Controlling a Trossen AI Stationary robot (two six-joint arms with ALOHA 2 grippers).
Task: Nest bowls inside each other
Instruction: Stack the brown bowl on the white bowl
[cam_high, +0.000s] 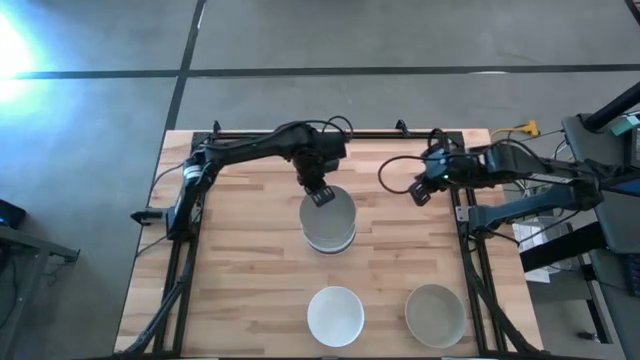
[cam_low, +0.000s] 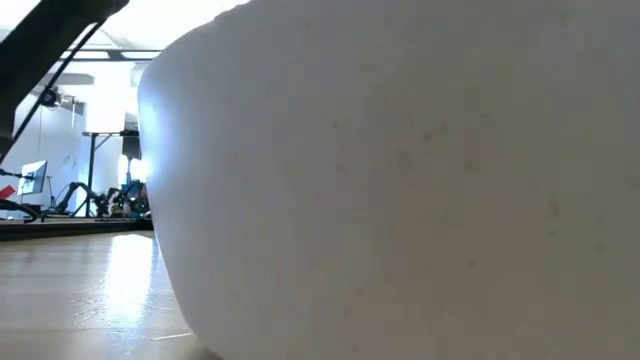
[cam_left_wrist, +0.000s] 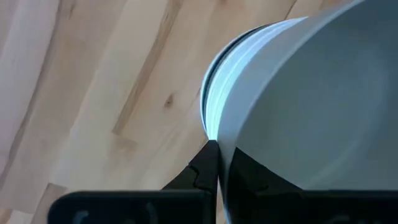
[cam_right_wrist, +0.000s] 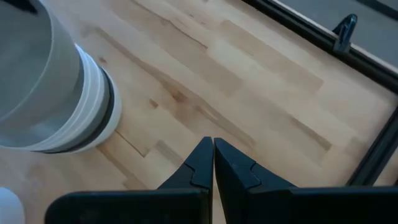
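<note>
A stack of bowls (cam_high: 328, 232) stands mid-table: white ones with a dark one between them (cam_right_wrist: 93, 118). A pale grey-green bowl (cam_high: 328, 214) is on top. My left gripper (cam_high: 320, 196) is at that top bowl's far rim, shut on it. Whether the top bowl rests in the stack or hangs just above it, I cannot tell. My right gripper (cam_high: 421, 192) hovers shut and empty over the far right of the table (cam_right_wrist: 213, 149). A white bowl (cam_high: 335, 315) and a grey-green bowl (cam_high: 435, 314) sit apart near the front edge. My left gripper (cam_left_wrist: 221, 149) pinches the top bowl's rim (cam_left_wrist: 230, 140) at its far side, with one finger inside the bowl (cam_left_wrist: 261, 177) and one outside (cam_left_wrist: 205, 168). The fingers come from above, pointing steeply down. The bowl stays mouth up over the stack.
The white bowl (cam_low: 400, 180) fills the low view right in front of that camera. Black rails (cam_high: 300, 133) run along the table's far edge and both sides. Bare wood lies left of the stack (cam_high: 240, 260) and between the stack and the front bowls.
</note>
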